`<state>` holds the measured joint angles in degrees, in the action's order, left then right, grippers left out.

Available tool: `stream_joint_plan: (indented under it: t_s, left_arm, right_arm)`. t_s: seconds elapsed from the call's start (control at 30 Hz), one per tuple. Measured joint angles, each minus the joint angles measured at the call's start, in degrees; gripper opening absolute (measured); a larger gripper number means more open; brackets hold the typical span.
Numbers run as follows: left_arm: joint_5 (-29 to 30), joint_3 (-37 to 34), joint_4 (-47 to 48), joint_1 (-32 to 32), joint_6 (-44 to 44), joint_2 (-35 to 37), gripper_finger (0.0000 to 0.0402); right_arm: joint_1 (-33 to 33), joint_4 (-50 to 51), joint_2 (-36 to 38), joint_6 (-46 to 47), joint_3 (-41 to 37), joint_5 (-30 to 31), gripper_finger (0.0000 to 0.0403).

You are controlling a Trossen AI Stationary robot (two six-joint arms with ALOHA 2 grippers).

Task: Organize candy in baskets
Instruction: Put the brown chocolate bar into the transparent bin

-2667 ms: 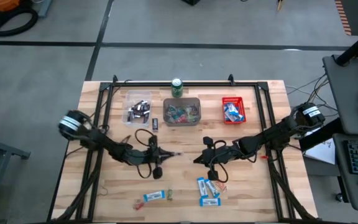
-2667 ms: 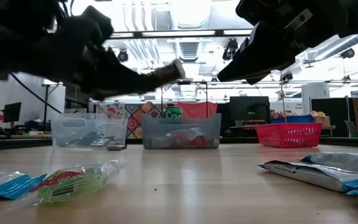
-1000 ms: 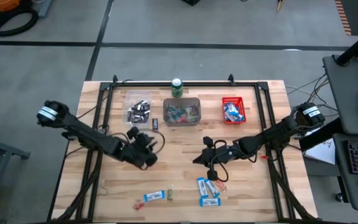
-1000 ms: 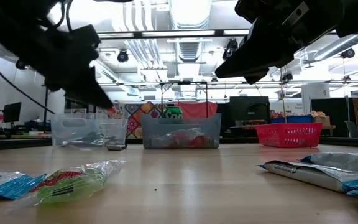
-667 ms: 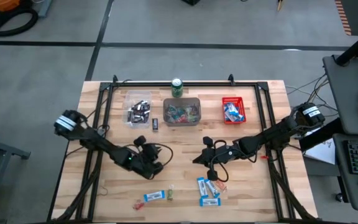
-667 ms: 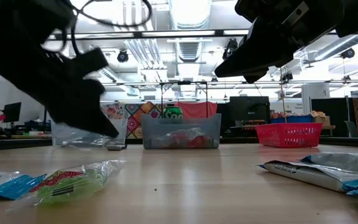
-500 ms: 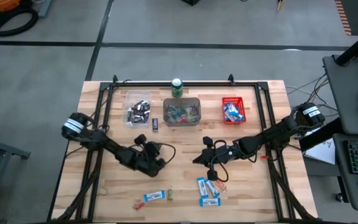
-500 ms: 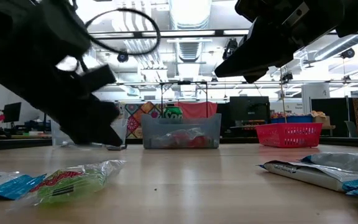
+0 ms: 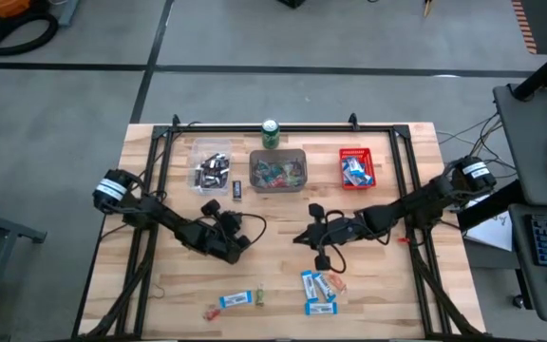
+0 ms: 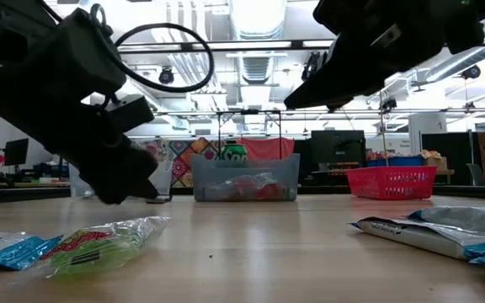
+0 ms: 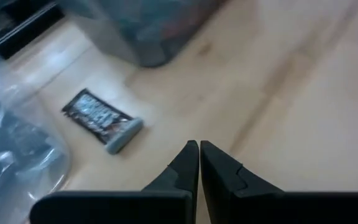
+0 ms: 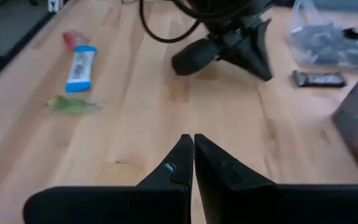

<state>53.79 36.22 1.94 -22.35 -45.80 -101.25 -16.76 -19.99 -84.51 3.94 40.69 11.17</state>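
Left gripper and right gripper low mid-table, jaws closed, empty.

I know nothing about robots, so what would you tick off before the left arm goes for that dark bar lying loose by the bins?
1. Dark bar in sight of the left wrist camera: ok, it lies flat on the wood, alone.
2. Left gripper ready to grasp: not ok, fingers are shut and must open first.
3. Left gripper carrying nothing: ok.
4. Clear bin with dark candies has room: ok, judging from above.
5. Right gripper out of the way: ok, it hangs shut at mid-table, apart from the left.
6. Bar free of the grey bin: cannot tell, though the high view shows it between the two bins.
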Motion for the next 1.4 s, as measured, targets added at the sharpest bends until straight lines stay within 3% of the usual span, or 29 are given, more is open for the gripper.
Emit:
stream_joint_plan:
  t_s: [0.13, 0.27, 0.43, 0.53, 0.7, 0.8, 0.87, 1.03, 1.4]
  left_arm:
    - [-6.22, 0.27, -0.33, 0.10, 6.93, 0.98, 0.0000]
    - [-7.97, -0.21, -0.31, -0.19, 7.83, 2.46, 0.0000]
    - [-8.24, -1.87, -0.26, -1.05, 10.35, 6.85, 0.0000]
    - [-11.26, -3.34, -0.57, -1.25, 13.35, 10.92, 0.0000]
    - [-18.33, -8.74, -9.92, -1.25, 17.90, 17.09, 0.0000]
    - [-18.81, -12.93, -18.21, -1.24, 18.52, 18.72, 0.0000]
    - [-16.95, -15.18, -22.48, -1.23, 18.28, 18.58, 0.0000]
    - [-4.46, -16.81, -28.87, -1.16, 16.22, 15.40, 0.0000]
    - [6.95, -12.67, -28.96, 1.44, 12.07, 2.80, 0.0000]
  right_arm:
    - [2.76, -0.02, 0.00, -7.07, -0.07, 0.01, 0.0009]
    - [6.29, -0.05, 0.00, -9.52, -0.09, -0.29, 0.0009]
    - [9.14, 0.00, 0.00, -9.84, -0.26, -6.22, 0.0009]
    - [9.63, -0.02, 0.00, -10.36, -0.28, -8.71, 0.0009]
    - [10.16, -0.08, 0.00, -11.19, -0.28, -8.63, 0.0009]
    - [10.40, -0.51, 0.00, -11.28, -0.28, -8.61, 0.0009]
    - [10.44, -0.50, 0.00, -10.90, -0.28, -8.61, 0.0009]
    - [10.50, -0.50, 0.00, -9.85, -0.28, -8.58, 0.0009]
    - [10.54, -0.48, 0.00, -8.41, -0.31, -8.17, 0.0009]
